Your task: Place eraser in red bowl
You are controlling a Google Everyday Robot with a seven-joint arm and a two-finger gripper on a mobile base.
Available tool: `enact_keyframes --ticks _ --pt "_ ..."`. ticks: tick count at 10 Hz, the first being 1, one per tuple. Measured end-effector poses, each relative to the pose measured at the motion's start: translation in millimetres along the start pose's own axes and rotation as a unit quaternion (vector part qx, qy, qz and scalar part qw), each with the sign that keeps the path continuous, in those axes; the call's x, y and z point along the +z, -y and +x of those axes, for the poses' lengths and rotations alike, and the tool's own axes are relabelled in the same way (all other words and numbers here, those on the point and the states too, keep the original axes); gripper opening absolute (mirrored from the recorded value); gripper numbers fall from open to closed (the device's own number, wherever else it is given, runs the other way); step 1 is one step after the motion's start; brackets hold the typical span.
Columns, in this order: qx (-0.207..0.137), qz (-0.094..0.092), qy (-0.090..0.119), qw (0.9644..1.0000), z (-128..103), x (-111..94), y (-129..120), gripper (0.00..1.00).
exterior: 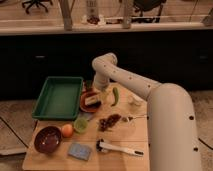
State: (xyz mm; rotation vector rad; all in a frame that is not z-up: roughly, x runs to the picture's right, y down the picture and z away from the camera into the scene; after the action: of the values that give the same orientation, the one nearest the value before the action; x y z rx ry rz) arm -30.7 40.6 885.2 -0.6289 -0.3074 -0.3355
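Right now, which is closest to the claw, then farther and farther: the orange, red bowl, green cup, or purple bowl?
The claw hangs over the red bowl, by its back edge.
1. Red bowl, right under the claw.
2. Green cup, nearer the front.
3. Orange, beside the cup.
4. Purple bowl, at the near corner.

The white arm (150,92) reaches in from the lower right, bends at a high elbow, and its gripper (97,94) points downward, left of centre.
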Motion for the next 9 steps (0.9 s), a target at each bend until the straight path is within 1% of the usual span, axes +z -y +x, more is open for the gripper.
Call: enact_keyframes --ticks 4,8,9 --pt "-0.003 -0.001 0.001 1.0 -0.1 -0.4 -2.0 0.8" --pt "-0.001 0.001 0.008 1.0 0.1 -3.6 -0.9 0.8" --pt "0.0 -0.001 0.009 1.0 -0.3 -4.6 -0.7 0.8"
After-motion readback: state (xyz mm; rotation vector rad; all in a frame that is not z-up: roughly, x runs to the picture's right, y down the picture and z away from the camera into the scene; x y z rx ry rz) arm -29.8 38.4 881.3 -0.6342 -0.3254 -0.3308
